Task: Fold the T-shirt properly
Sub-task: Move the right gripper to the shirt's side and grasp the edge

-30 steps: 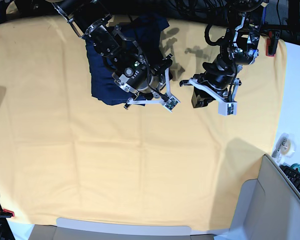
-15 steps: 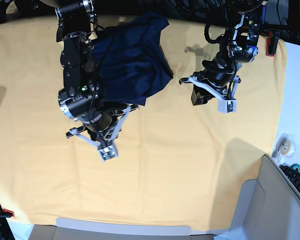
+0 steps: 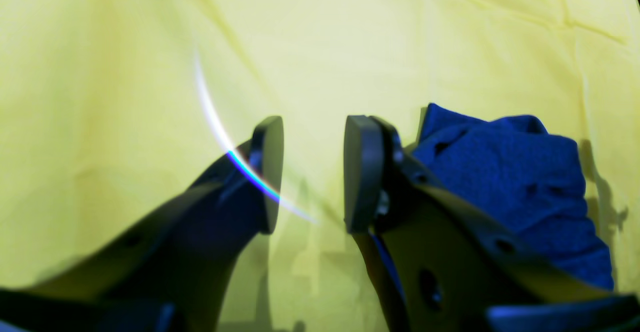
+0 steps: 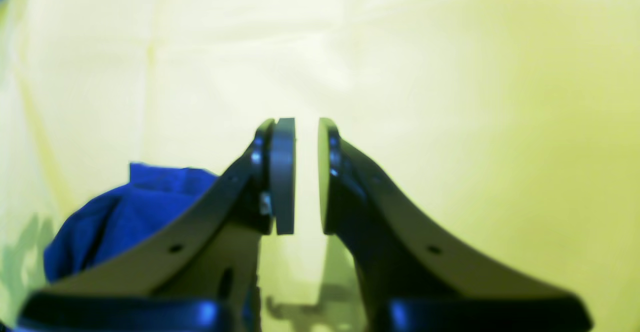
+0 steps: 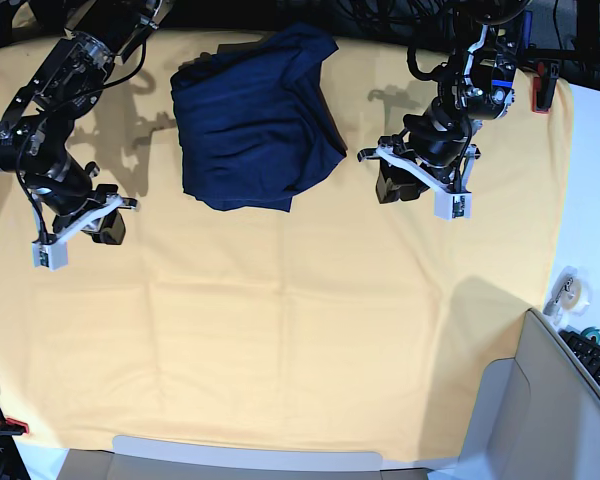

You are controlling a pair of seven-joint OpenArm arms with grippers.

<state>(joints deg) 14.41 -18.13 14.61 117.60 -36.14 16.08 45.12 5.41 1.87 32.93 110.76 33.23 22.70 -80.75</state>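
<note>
We see the T-shirt (image 5: 255, 120) lying as a folded, somewhat rumpled dark navy bundle on the yellow-orange table cloth (image 5: 300, 330) that covers the counter, toward the far edge and roughly midway between the two arms. Its outline is uneven: a narrower part reaches up to the far edge, and the lower right corner juts out toward the left arm.

The left pincer (image 5: 415, 190) hangs over the cloth to the right of the T-shirt in the base view, near it but apart from it. In the left wrist view, we note the left pincer's (image 3: 312, 174) pads standing clearly apart with only yellow cloth between them; the T-shirt (image 3: 520, 187) shows off to one side behind one finger. Nothing is held.

The right pincer (image 5: 75, 232) hangs over bare cloth on the other side, well apart from the T-shirt. In the right wrist view, the right pincer's (image 4: 306, 177) pads stand a narrow gap apart, with nothing between them; a part of the T-shirt (image 4: 125, 212) shows at the lower left, behind one finger.

At the counter's right edge, we note a grey bin (image 5: 560, 400) and a roll of tape (image 5: 568, 288).
</note>
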